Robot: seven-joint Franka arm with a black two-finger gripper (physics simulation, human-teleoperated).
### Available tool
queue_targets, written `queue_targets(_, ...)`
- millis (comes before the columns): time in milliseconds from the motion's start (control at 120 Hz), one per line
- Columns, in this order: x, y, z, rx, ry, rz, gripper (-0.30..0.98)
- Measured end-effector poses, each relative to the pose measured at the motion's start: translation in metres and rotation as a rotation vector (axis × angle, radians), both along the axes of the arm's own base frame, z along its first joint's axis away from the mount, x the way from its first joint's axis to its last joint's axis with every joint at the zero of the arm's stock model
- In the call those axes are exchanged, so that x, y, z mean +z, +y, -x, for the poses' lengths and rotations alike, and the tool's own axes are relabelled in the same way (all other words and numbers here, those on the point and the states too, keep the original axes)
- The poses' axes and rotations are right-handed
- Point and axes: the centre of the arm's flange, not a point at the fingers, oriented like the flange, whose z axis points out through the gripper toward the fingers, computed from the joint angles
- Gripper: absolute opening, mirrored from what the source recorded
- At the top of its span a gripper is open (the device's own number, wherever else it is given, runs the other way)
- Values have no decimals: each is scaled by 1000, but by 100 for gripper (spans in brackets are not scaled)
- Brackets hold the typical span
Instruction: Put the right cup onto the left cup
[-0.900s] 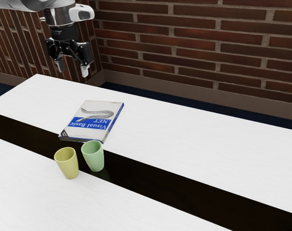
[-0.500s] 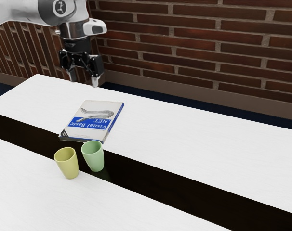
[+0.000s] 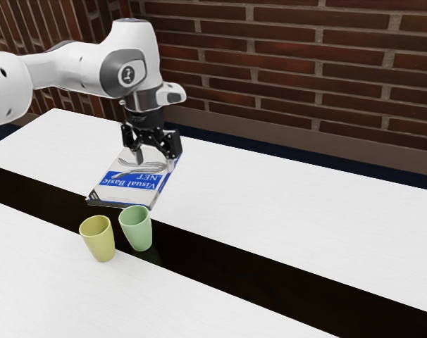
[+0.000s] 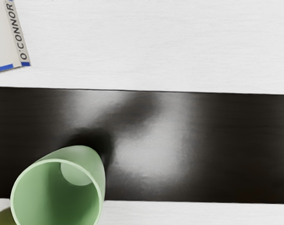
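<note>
Green cup (image 3: 137,231): upright on the black strip of the tabletop, mouth up, with its hollow inside in plain sight from the wrist camera; nothing holds it.
Yellow cup (image 3: 98,241): also upright and mouth up, just beside the green cup on the exterior view's left of it, with a narrow gap between the two; neither is stacked on the other.
Gripper (image 3: 154,165): jaws spread apart with nothing pinched between them, pointing down; in the exterior view, beyond the green cup and in front of the book's far part. Whether they are directly over the book I cannot tell.
Visual Basic .NET book (image 3: 134,182): flat on the tabletop, beyond the green cup in the exterior view and apart from it; "O'CONNOR" reads along its edge in the wrist view.
White arm (image 3: 79,67): reaching in from the exterior view's left, beyond the green cup.
Tabletop (image 3: 291,204): white on both sides of the black strip (image 3: 270,282) under the green cup.
Sheen (image 4: 151,150): a pale patch on the strip near the green cup.
Brick wall (image 3: 291,56): well beyond the green cup, behind the tabletop.
</note>
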Motion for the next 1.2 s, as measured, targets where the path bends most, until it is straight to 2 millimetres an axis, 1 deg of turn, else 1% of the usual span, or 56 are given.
queue_targets(208, -34, -2, -8, 16, -28, 6, 66)
queue_targets(283, -44, -2, -7, 22, -34, 9, 66)
queue_targets(425, -52, 2, -5, 38, -53, 15, 66)
queue_targets(617, -68, 8, 2, 79, -49, 28, 66)
queue_targets(717, -75, 16, 11, 107, -42, 29, 66)
queue_targets(808, -78, 22, 19, 128, -41, 28, 66)
queue_targets(867, -79, 23, 22, 135, -42, 27, 66)
queue_targets(1042, -91, 27, 42, 154, -36, 24, 66)
queue_targets(1200, -97, 28, 50, 166, -34, 23, 66)
